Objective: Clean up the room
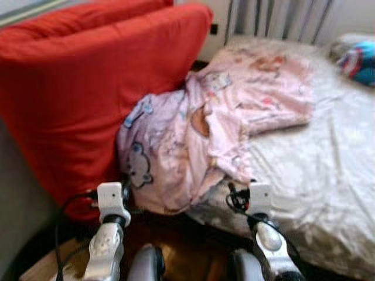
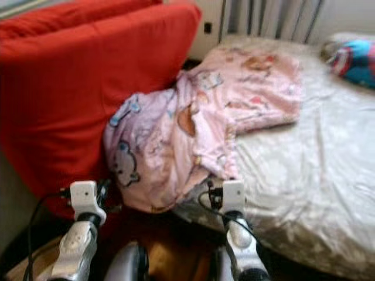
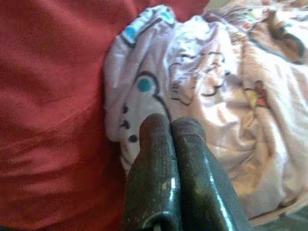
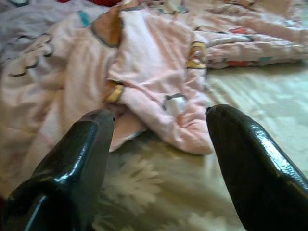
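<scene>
One pink cartoon-print blanket point(image 1: 217, 123) lies bunched over the bed's near left corner, spilling off the edge against one big red cushion point(image 1: 88, 88) that stands propped beside the bed point(image 1: 328, 175). A blue-and-red item point(image 1: 358, 61) sits at the far right edge. The left gripper point(image 3: 171, 127), fingers pressed together, points at the blanket by the cushion. The right gripper point(image 4: 159, 120), fingers spread, hovers over the blanket's hem and bare sheet.
</scene>
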Controlling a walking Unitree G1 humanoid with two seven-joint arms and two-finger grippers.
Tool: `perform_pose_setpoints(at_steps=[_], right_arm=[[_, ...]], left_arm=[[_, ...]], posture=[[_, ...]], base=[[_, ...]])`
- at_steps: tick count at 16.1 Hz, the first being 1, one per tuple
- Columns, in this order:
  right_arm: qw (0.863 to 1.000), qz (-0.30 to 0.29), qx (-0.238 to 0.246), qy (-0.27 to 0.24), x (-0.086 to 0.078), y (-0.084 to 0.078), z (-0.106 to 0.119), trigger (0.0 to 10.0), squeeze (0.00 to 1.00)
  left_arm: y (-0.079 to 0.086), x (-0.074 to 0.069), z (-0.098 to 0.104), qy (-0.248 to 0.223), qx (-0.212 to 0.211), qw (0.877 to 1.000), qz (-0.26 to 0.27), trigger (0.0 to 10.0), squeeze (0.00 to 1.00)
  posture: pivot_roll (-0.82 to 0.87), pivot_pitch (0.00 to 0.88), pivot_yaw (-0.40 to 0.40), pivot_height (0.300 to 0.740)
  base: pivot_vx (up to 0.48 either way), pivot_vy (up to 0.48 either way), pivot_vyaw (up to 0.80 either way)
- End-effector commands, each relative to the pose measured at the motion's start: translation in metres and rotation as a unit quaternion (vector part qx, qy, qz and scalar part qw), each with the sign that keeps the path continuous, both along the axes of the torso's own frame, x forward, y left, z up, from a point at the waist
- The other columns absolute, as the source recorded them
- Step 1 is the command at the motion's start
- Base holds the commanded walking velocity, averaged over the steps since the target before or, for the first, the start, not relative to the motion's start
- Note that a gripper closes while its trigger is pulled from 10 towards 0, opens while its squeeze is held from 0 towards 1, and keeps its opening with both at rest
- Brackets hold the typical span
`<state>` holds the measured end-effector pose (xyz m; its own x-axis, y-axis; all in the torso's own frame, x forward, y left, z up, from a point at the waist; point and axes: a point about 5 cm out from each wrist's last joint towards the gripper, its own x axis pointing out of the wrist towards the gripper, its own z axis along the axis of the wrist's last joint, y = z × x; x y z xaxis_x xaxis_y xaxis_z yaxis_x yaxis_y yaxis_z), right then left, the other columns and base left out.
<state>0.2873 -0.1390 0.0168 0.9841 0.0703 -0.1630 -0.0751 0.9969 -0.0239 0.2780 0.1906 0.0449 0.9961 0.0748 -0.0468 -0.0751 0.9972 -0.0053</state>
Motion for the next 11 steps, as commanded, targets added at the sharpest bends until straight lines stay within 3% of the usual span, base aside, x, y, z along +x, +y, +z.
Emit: perform_pose_setpoints(at_steps=[1, 4, 11], right_arm=[[1.0, 0.0, 0.004, -0.001, -0.0001, 0.0016, 0.0002, 10.0, 0.0], [1.0, -0.001, 0.003, -0.001, -0.0001, 0.0016, 0.0001, 10.0, 0.0], [1.0, 0.017, -0.008, -0.003, -0.0002, 0.0043, 0.0007, 10.0, 0.0]], left_arm=[[0.0007, 0.0, 0.0006, -0.002, -0.001, 1.0, 0.0, 10.0, 0.0], [0.0005, 0.0002, 0.0008, -0.002, -0.001, 1.0, -0.002, 10.0, 0.0], [0.0008, 0.0002, 0.0012, -0.004, -0.002, 1.0, -0.001, 10.0, 0.0]], posture=[[-0.05, 0.095, 0.005, 0.632], [-0.05, 0.097, 0.005, 0.632], [-0.05, 0.097, 0.003, 0.632]], base=[[0.0, 0.0, 0.0], [0.0, 0.0, 0.0], [0.249, 0.0, 0.0]])
